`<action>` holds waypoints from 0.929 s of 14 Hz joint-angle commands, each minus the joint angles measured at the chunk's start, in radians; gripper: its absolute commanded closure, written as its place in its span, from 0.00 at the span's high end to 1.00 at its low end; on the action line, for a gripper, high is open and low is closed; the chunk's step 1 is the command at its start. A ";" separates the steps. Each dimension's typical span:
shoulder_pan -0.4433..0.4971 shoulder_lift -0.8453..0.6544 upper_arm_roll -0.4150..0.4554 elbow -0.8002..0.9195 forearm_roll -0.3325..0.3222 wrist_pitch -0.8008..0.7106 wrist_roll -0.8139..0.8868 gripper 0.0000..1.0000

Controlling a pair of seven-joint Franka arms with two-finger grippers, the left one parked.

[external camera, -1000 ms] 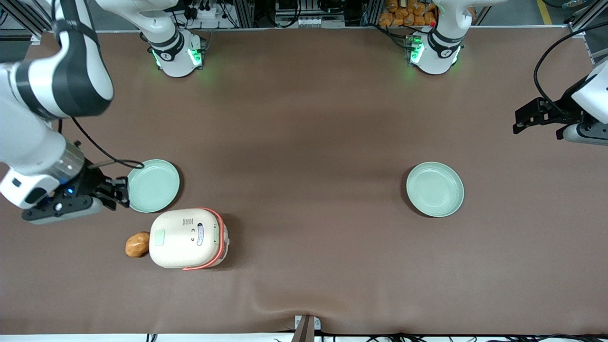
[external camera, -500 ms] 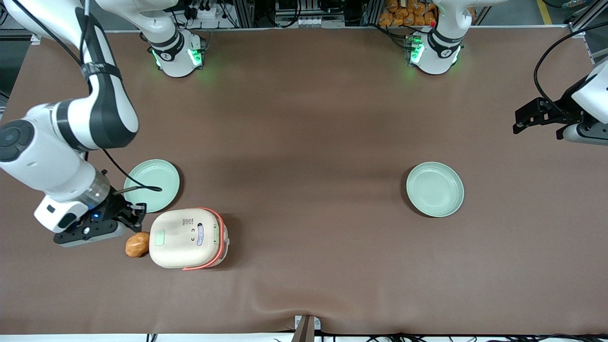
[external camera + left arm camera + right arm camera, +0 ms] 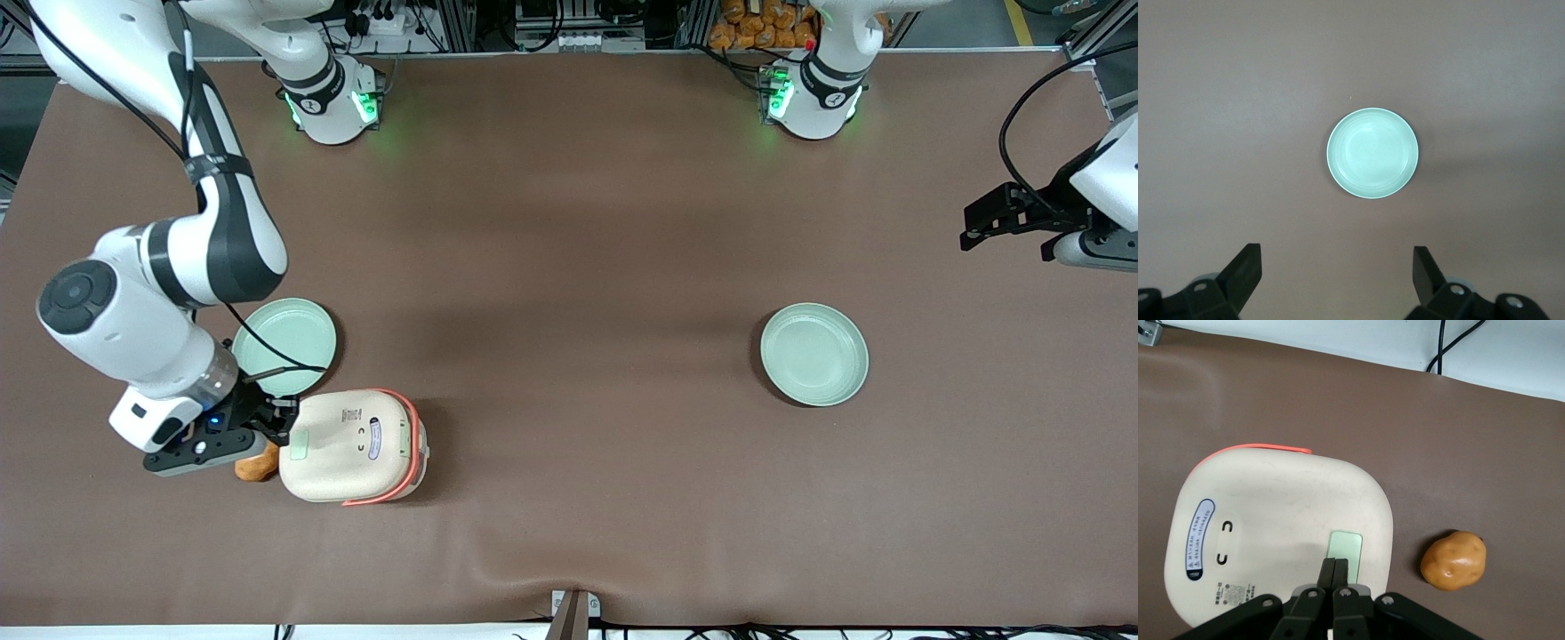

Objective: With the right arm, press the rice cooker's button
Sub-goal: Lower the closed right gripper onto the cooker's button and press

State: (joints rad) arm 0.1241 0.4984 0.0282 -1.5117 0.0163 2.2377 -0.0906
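The rice cooker (image 3: 351,446) is a cream rounded-square cooker with a coral-pink handle band, standing near the front camera toward the working arm's end of the table. Its lid carries a pale green rectangular button (image 3: 299,444). My right gripper (image 3: 283,425) is shut and empty, its tips over the cooker's lid edge beside the button. In the right wrist view the cooker (image 3: 1271,533) fills the middle, and the closed fingertips (image 3: 1335,568) sit over the edge of the green button (image 3: 1346,550).
A brown potato (image 3: 258,464) (image 3: 1453,560) lies on the table against the cooker, partly under my gripper. A pale green plate (image 3: 289,342) lies just farther from the front camera than the cooker. A second green plate (image 3: 813,354) (image 3: 1372,153) lies toward the parked arm's end.
My right gripper has moved from beside the nearby green plate toward the front camera and sideways, arriving over the cooker's lid edge by the green button. Cooker and potato have not moved.
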 commanded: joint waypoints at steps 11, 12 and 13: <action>0.006 0.071 -0.010 0.007 -0.006 0.056 -0.006 0.00; 0.006 0.075 -0.010 0.007 -0.006 0.060 -0.006 0.00; 0.006 0.075 -0.010 0.005 -0.006 0.060 -0.006 0.00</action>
State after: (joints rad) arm 0.1252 0.5509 0.0249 -1.5114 0.0163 2.2730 -0.0906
